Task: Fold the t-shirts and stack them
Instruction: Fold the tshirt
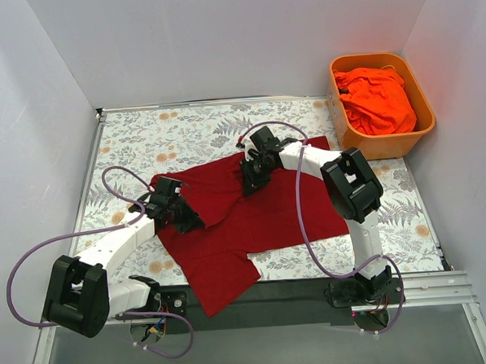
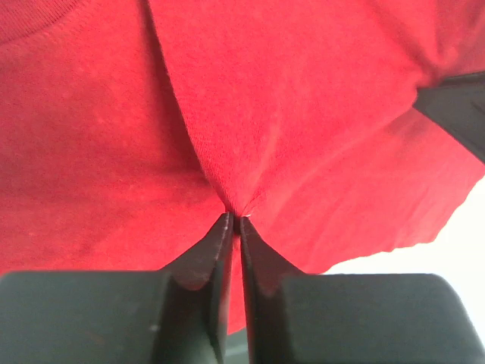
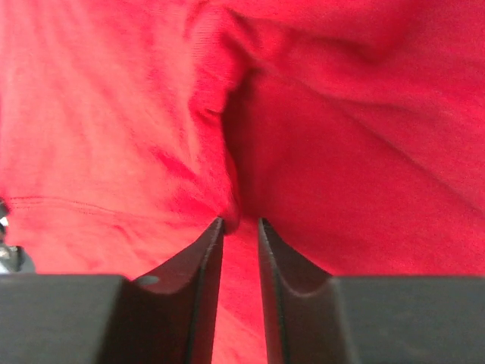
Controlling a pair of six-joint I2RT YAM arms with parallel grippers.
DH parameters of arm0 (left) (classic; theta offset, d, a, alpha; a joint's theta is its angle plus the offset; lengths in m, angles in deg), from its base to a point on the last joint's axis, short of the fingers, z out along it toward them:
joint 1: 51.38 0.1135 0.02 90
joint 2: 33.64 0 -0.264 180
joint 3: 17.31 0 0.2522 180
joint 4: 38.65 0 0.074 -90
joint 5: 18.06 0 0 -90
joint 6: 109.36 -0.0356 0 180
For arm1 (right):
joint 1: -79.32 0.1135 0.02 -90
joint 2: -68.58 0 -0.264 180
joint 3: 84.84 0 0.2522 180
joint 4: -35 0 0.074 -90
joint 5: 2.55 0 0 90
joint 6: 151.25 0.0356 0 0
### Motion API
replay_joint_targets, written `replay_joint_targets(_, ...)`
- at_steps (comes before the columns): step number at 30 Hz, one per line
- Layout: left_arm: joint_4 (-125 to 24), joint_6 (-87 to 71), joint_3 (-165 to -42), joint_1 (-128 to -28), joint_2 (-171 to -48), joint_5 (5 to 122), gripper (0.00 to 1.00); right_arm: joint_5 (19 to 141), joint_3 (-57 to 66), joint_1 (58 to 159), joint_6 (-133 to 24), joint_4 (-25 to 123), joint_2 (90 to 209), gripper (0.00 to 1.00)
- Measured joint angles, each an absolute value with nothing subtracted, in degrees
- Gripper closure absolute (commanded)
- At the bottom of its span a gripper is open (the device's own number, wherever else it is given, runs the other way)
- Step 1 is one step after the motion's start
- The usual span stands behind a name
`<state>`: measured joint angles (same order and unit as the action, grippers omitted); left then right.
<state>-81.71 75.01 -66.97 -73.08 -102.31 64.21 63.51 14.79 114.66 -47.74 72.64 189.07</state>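
We see the dark crimson t-shirt (image 1: 253,222) spread mostly flat across the middle of the floral desk (image 1: 183,132), with one part reaching the near edge. The left gripper (image 2: 235,218) sits at the shirt's left side, its fingers almost pressed together and pinching a small peak of the cloth at their tips. The right gripper (image 3: 241,221) rests over the middle of the shirt, its fingers a little apart (a ridge of cloth runs up to them, and red shows in the gap). The orange-red t-shirt (image 1: 377,101) lies bunched in the orange tub (image 1: 385,146) at the far right corner.
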Motion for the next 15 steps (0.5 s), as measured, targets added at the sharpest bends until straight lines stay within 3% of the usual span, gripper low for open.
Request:
replay_joint_targets(5, -81.69, 74.81, -66.97, -73.32, -100.91, 62.46, 0.71, 66.85, 14.72, 113.32, -49.48, 74.69, 187.41, 0.63)
replay_joint_targets(9, -81.78, 73.91, -66.99, -73.34, -100.54, 61.72, 0.49, 68.53, 14.64, 108.95, -49.70, 74.78, 184.00, 0.61)
replay_joint_targets(15, -82.89, 71.58, -70.09, -71.15, -101.57, 64.23, 0.44, 68.49, 13.04, 100.43, -49.53, 72.68, 179.95, 0.61)
